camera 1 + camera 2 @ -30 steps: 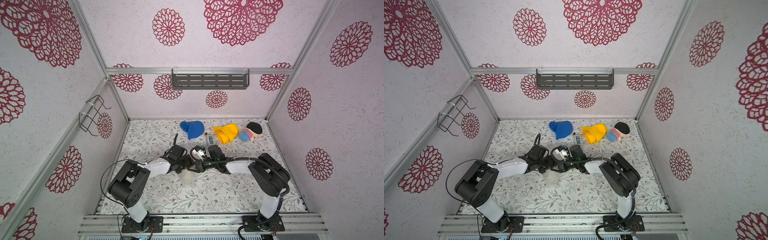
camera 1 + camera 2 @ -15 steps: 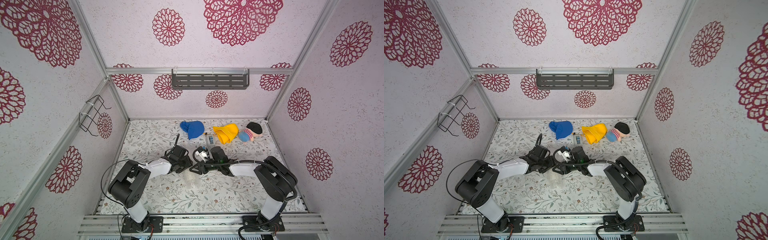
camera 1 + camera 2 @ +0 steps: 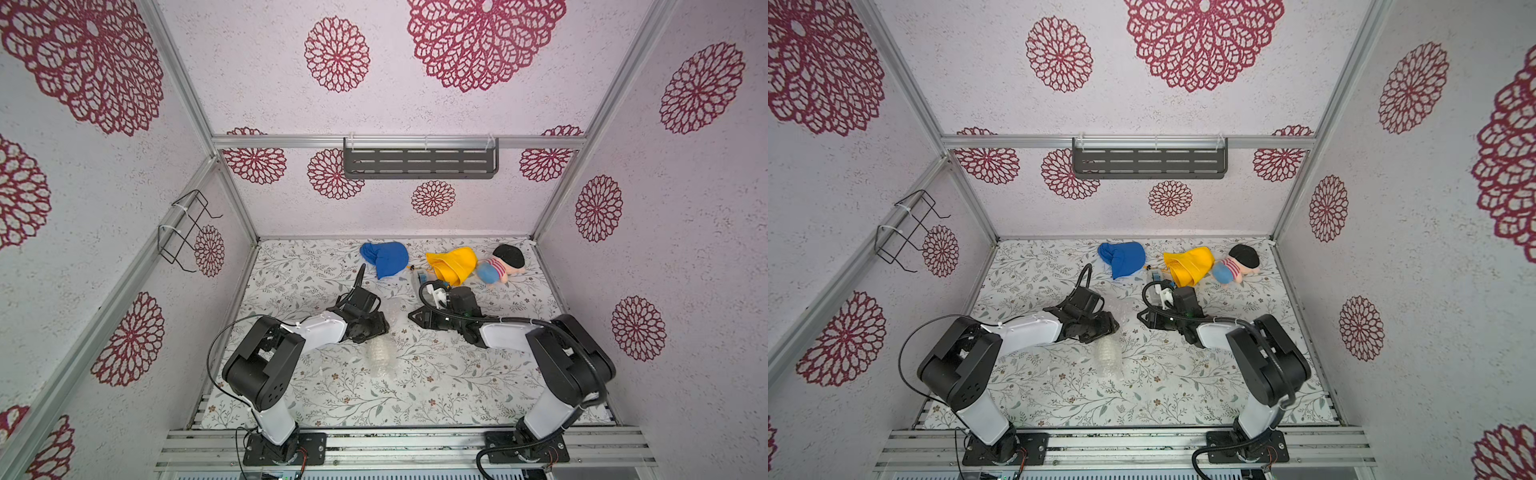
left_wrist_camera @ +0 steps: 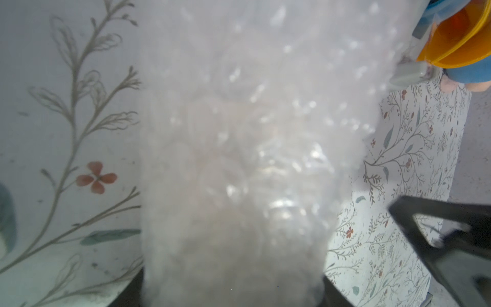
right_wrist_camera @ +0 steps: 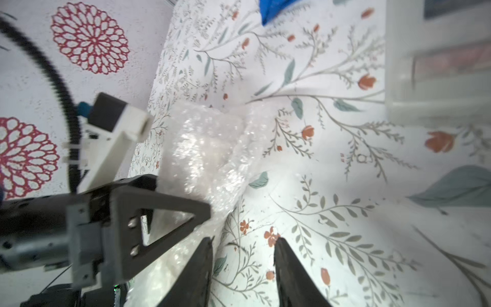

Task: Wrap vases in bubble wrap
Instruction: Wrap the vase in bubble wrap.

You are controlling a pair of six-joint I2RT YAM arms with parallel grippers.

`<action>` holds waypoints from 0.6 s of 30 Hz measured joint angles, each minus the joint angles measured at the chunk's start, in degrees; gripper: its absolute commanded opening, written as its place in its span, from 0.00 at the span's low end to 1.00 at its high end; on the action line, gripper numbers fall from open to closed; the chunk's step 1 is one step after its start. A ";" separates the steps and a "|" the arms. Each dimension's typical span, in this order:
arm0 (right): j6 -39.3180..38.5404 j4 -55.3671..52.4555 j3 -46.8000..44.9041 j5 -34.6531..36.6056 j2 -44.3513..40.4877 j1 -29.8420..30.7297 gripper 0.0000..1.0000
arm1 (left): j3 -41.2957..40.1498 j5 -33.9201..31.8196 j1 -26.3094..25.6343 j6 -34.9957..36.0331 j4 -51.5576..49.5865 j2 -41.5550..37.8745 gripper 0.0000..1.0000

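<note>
In both top views the bubble wrap (image 3: pixel 380 354) lies as a crumpled, rolled-up bundle on the floral bench (image 3: pixel 457 388), a little below and left of the frame's centre. The vase cannot be made out through it. The left pincer (image 3: pixel 379 327) sits at the bundle's upper end, clenched on the bubble wrap. In the left wrist view the bubble wrap (image 4: pixel 239 159) fills the middle of the frame, running up from the lower edge. The right pincer (image 5: pixel 243 256) is released, its two dark fingers (image 5: pixel 288 268) apart over bare bench. One finger is just beside the wrap's edge; whether it touches cannot be told. Near the upper edge of the bench lie a blue cloth (image 3: pixel 385 258), a yellow cloth (image 3: pixel 454 264) and a plush doll (image 3: pixel 500 266).
</note>
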 measured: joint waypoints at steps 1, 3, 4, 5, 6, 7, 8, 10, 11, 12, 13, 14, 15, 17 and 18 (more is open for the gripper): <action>2.23 1.36 0.55 -0.90 2.32 0.02 0.47 | 0.02 0.35 0.00 0.52 -0.04 0.02 0.20; 5.49 3.52 1.46 -2.36 5.38 0.13 0.49 | 0.02 0.83 0.00 1.25 -0.09 0.04 0.20; 6.95 4.55 1.90 -3.04 6.54 0.17 0.49 | 0.04 1.05 0.00 1.64 -0.09 0.11 0.20; 8.02 5.18 2.38 -3.41 7.32 0.22 0.49 | 0.04 1.25 0.00 1.84 -0.07 0.15 0.20; 9.44 5.95 3.08 -3.96 8.15 0.37 0.49 | 0.13 1.42 0.00 1.99 -0.09 0.24 0.20; 10.49 6.45 3.85 -4.37 8.70 0.55 0.47 | 0.33 1.62 0.02 2.12 -0.15 0.42 0.20; 11.13 6.73 4.57 -4.52 9.07 0.70 0.45 | 0.48 1.79 0.00 2.25 -0.20 0.52 0.20; 12.33 7.52 6.71 -4.87 9.81 1.01 0.37 | 0.81 2.23 0.02 2.47 -0.20 0.87 0.20; 12.87 7.76 7.50 -4.98 10.08 1.14 0.34 | 0.94 2.40 0.00 2.56 -0.17 0.98 0.20; 13.27 7.93 8.46 -5.11 10.34 1.33 0.28 | 1.09 2.60 0.00 2.67 -0.20 1.16 0.20; 13.73 8.11 9.22 -5.33 10.51 1.51 0.21 | 1.25 2.78 0.00 2.73 -0.20 1.29 0.20; 14.19 8.31 9.70 -5.46 10.58 1.64 0.17 | 1.40 2.95 0.00 2.84 -0.22 1.42 0.20; 14.40 8.41 10.08 -5.66 10.58 1.77 0.13 | 1.60 3.13 0.00 2.95 -0.28 1.55 0.20; 14.97 8.48 10.51 -5.79 10.58 1.84 0.07 | 1.81 3.45 0.00 3.17 -0.26 1.81 0.19; 14.93 8.39 10.71 -5.84 10.58 1.88 0.05 | 1.90 3.58 0.00 3.30 -0.28 1.90 0.19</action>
